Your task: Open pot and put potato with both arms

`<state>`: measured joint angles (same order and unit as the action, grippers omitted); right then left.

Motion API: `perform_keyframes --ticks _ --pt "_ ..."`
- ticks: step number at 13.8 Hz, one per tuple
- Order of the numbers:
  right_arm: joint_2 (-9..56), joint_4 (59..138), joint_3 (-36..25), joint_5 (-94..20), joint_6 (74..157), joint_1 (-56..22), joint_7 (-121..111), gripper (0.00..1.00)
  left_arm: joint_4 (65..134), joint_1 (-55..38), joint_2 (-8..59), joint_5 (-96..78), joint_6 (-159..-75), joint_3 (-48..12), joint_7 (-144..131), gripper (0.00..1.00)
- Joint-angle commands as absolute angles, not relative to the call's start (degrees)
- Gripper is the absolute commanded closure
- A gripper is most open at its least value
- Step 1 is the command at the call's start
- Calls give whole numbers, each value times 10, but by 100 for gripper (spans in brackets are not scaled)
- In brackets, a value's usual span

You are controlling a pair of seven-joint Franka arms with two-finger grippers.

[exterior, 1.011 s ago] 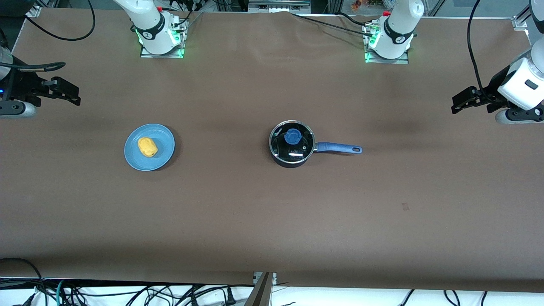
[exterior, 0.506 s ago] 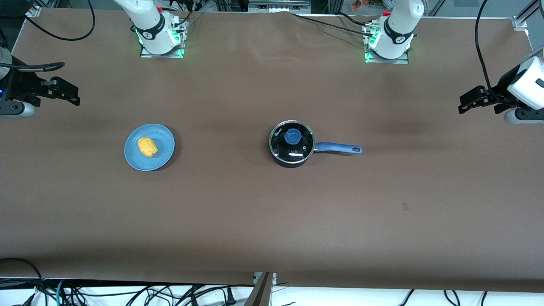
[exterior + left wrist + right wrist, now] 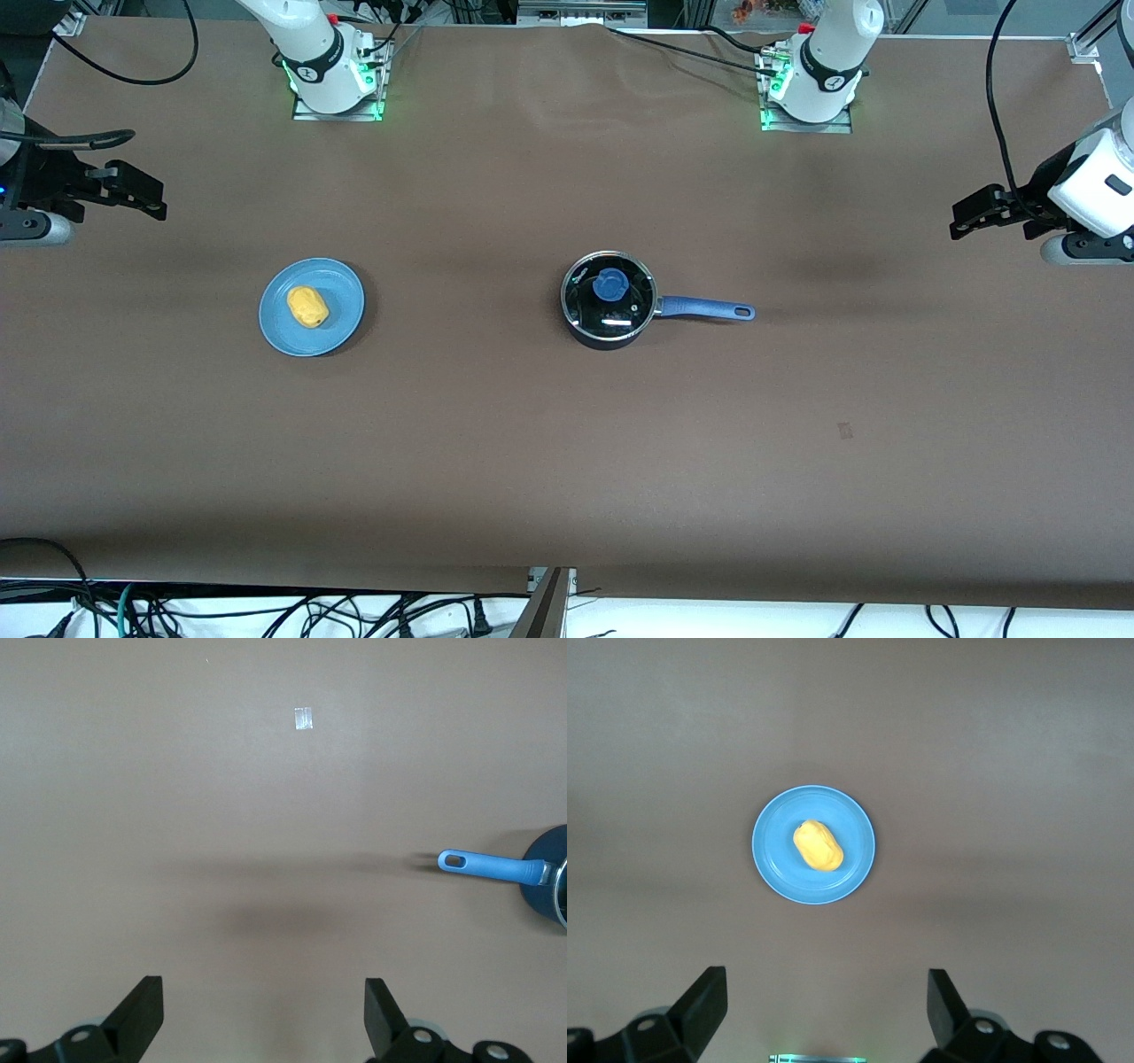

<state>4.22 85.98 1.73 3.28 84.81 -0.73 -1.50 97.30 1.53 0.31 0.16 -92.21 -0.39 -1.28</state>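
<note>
Black pot (image 3: 609,301), lid on, sits mid-table; potato (image 3: 307,307) lies on a plate (image 3: 345,295) toward the right arm's end. Both grippers (left (image 3: 967,215), right (image 3: 151,197)) hang spread, empty, at opposite table edges. Left should probably centre squarely over the knob (image 3: 610,284).

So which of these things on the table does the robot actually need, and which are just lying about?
Needed for the job:
- pot, glass lid on
- potato
- left gripper, open, over the table's end
- right gripper, open, over the opposite end

Just there:
- blue plate under the potato
- small tape mark on the table
</note>
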Motion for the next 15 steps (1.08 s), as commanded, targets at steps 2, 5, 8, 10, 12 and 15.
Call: perform_keyframes --ticks 2,5,8,10,12,15 --pt "45 853 21 19 848 1 -23 0 950 22 21 6 -910 -4 -14 0" --pt "45 854 19 13 848 2 -23 0 949 21 20 4 -910 -7 -26 0" --pt "45 854 18 13 848 2 -23 0 949 22 20 -8 -904 -7 -38 0" --pt "47 853 18 13 849 2 -23 0 951 22 19 -9 -898 -7 -37 0" --pt "49 854 20 11 849 -1 -15 0 955 22 19 -31 -888 -7 -40 0" --pt "70 855 22 11 860 -2 -13 0 961 23 19 -42 -889 -7 -43 0"
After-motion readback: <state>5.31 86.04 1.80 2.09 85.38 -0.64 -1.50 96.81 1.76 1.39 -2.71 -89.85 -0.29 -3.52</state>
